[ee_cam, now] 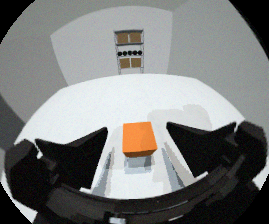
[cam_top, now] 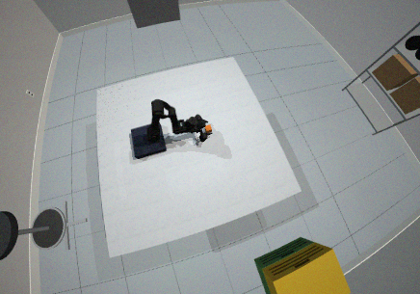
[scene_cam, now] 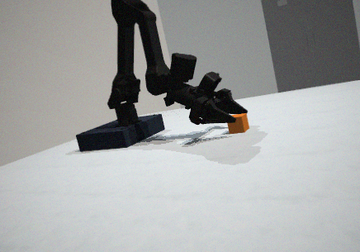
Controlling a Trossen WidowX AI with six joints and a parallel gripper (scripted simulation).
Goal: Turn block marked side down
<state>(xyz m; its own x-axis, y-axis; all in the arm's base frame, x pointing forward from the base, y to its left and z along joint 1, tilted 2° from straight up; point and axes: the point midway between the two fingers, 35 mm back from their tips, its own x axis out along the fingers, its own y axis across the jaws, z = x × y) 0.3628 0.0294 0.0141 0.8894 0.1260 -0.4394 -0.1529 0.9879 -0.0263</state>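
The orange block [cam_top: 208, 128] [scene_cam: 238, 123] [ee_cam: 139, 137] stands level and appears to rest on the white table [cam_top: 193, 195] [scene_cam: 165, 200] [ee_cam: 85, 100]. No mark shows on the faces in view; its underside is hidden. My gripper [cam_top: 207, 130] [scene_cam: 241, 116] [ee_cam: 137, 127] is open, low over the table and tilted slightly down. Its fingertips are on both sides of the block near its top. In the wrist view a wide gap shows between the block and each finger.
The arm's dark blue base [cam_top: 148, 142] [scene_cam: 105, 138] stands on the table behind the gripper. Off the table, a shelf with brown boxes [cam_top: 395, 71] [ee_cam: 129, 38], yellow and green bins [cam_top: 308, 272] and a dark round stand [cam_top: 49, 227] are on the floor.
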